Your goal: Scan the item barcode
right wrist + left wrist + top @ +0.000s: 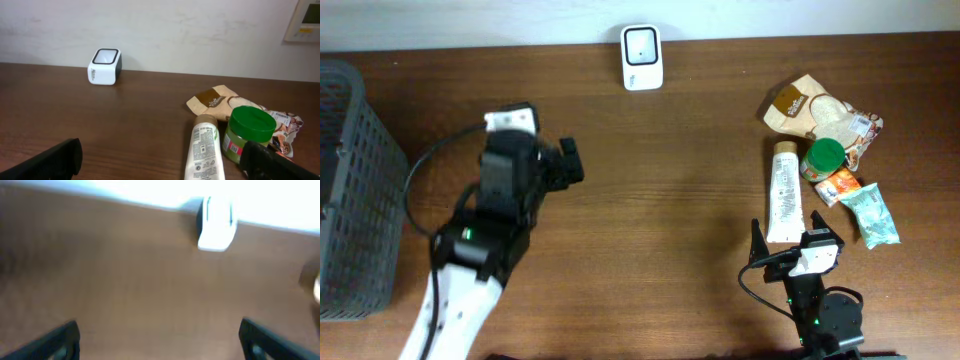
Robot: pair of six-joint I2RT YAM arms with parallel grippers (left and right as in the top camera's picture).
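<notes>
On the wooden table [650, 200], the white barcode scanner [642, 57] stands at the middle of the far edge with its window facing up. The items to scan lie together toward the right edge. A white tube [785, 190] lies flat, with its length running from the near side toward the far side. A green-lidded jar [825, 157] stands upright just beside the tube on its right. A brown-and-white pouch [807, 105] lies behind the jar, closer to the far edge. An orange packet [839, 186] and a teal packet [871, 216] lie to the right of the jar, nearer the near edge. A grey basket [350, 190] sits at the left edge. The left gripper [160, 342] hangs over bare wood in the left half of the table, pointing toward the scanner. Its jaws are spread wide and hold nothing. The right gripper [160, 165] hangs well above the table near the near edge, just before the wide end of the tube. Its jaws are also spread wide and are not pinching anything. The left wrist view is blurred, so only the scanner and the two dark fingers [55, 342] can be made out there.
</notes>
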